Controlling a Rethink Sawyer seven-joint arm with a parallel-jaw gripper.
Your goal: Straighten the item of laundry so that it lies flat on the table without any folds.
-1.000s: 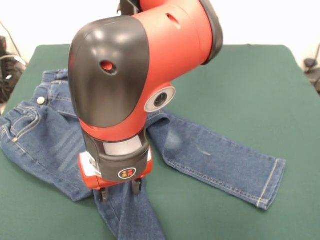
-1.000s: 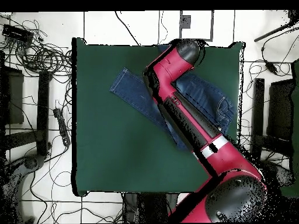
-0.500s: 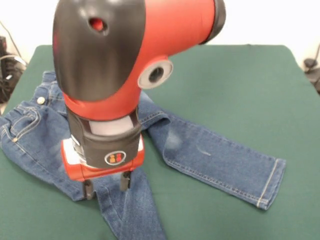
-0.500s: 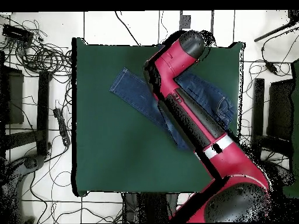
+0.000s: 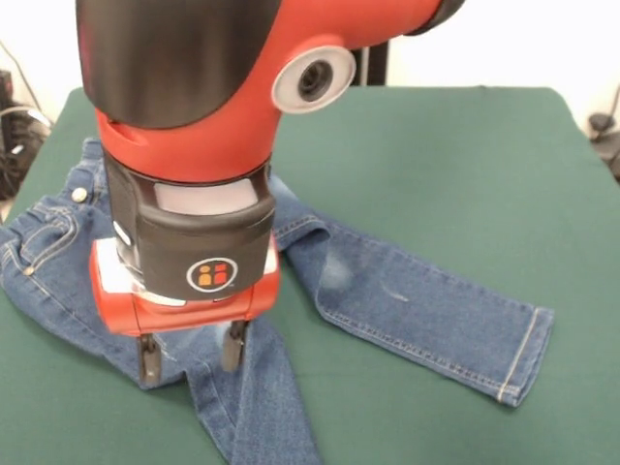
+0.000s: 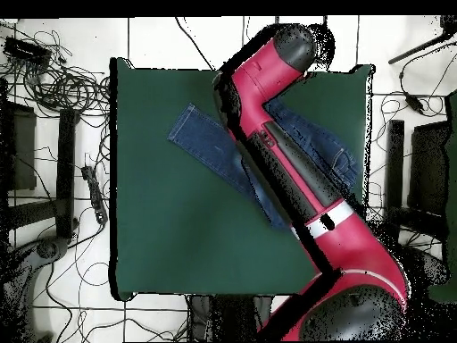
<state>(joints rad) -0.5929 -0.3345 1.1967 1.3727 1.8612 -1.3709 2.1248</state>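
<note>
front view: one arm over one pair of jeans, end effector spread

front view, counts: 1 arm, 1 end effector (image 5: 191,355), 1 pair of jeans (image 5: 407,302), 1 green bench (image 5: 465,165).
end effector: 2 dark fingers (image 5: 148,360) point down, clear gap between them, nothing held. tips hang well above the denim where the two legs meet; they do not touch.
jeans: across most of the bench in this view. waistband with 1 brass button (image 5: 78,195) at far left. 2 legs: one lies flat, running right to a hemmed cuff (image 5: 526,356); the other runs down past the bottom edge. 1 faded patch on the flat leg. fabric is bunched and creased near the crotch, so not flat.
overhead view: arm (image 6: 294,170) crosses the jeans (image 6: 201,143) diagonally and hides their middle. 1 leg shows on its left, the waist part on its right. end effector hidden under the arm here.
</note>
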